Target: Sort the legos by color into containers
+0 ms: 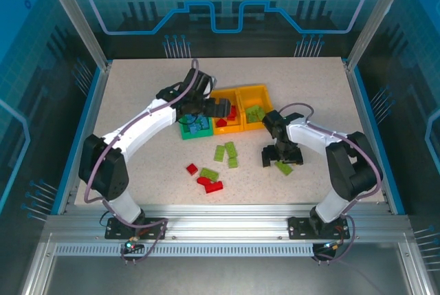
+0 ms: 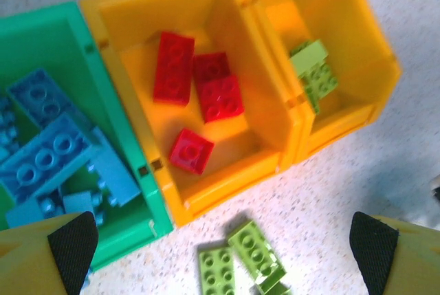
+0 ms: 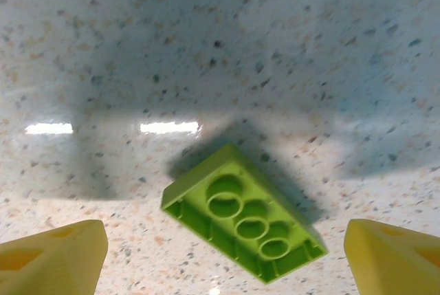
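Three joined bins stand mid-table: a green bin (image 1: 187,132) with blue legos (image 2: 45,161), a middle orange bin (image 2: 130,16) with red legos (image 2: 173,68), and a right orange bin (image 2: 361,34) with lime legos (image 2: 313,75). My left gripper (image 1: 224,109) hovers open over the middle bin, its fingertips (image 2: 72,240) wide apart and nothing between them. My right gripper (image 1: 280,160) is open and low over a lime lego (image 3: 244,216) that lies studs-down on the table between its fingers (image 3: 51,254), apart from both.
Loose lime legos (image 1: 227,152) lie just in front of the bins, also in the left wrist view as lime legos (image 2: 254,254). Red legos (image 1: 205,179) and one lime lego (image 1: 209,174) lie nearer the front. Blue rails edge the table (image 1: 137,89).
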Controlling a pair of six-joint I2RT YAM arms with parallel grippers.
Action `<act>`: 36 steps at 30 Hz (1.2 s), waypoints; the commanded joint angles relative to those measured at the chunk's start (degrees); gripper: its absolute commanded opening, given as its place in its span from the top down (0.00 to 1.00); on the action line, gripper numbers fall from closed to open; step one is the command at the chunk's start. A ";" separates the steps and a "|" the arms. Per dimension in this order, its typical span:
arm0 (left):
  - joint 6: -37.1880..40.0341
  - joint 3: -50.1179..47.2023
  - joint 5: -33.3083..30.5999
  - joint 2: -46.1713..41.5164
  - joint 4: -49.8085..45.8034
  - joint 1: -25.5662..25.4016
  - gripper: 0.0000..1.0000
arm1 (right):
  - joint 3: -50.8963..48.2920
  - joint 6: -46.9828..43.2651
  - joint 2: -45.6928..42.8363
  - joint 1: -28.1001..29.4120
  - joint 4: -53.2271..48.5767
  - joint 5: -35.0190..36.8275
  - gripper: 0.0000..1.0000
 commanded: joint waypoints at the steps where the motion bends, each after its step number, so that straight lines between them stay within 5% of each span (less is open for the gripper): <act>1: -2.04 -3.91 -0.01 -2.30 0.73 1.04 0.01 | 1.17 -3.68 1.50 -1.92 -2.16 0.63 0.11; 13: -2.51 -7.91 0.19 -5.07 0.82 2.58 0.01 | -0.48 -6.52 5.64 -1.09 -2.26 -4.05 0.31; 18: -2.49 -8.25 -0.09 -5.37 0.48 2.63 0.01 | -0.26 -5.44 7.04 -0.30 -1.66 -3.52 0.53; 25: -2.60 -10.49 -0.92 -7.12 0.04 3.30 0.01 | 1.80 -2.46 6.25 0.04 -1.83 -2.85 0.67; 36: -3.58 -19.53 -2.35 -10.42 -1.37 3.50 0.01 | 14.71 1.07 -0.69 -2.88 3.75 -12.80 0.72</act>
